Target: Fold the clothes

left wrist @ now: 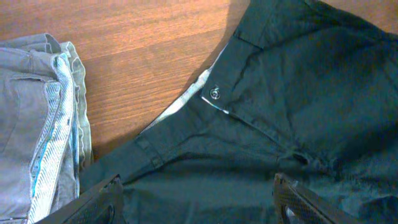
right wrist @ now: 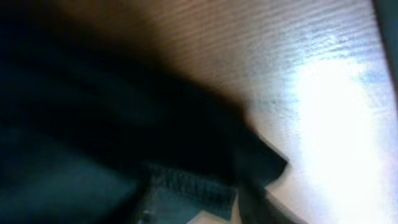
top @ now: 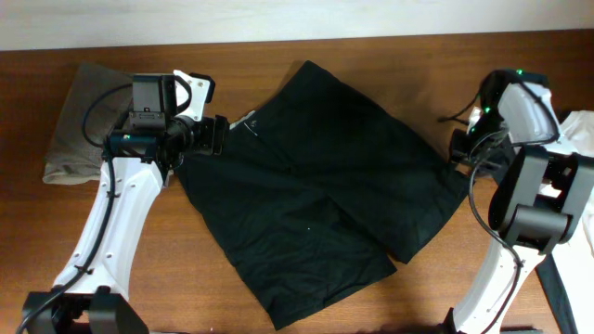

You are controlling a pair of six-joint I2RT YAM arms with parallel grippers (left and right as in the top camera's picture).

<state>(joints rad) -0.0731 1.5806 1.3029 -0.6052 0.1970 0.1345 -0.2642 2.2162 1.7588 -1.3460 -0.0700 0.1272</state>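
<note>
The black shorts lie spread flat across the middle of the table, with the small white waistband label at their upper left. My left gripper hovers over the waistband, its fingers wide open and empty above the black fabric. My right gripper is at the shorts' right leg hem. In the blurred right wrist view its fingers are still closing at the hem of the shorts. The grey garment lies folded at the far left. The white shirt shows at the right edge.
The grey garment's folded edge lies just left of my left gripper. Bare wooden table shows around the shorts. A pale wall strip runs along the table's far edge. Dark straps lie at the lower right.
</note>
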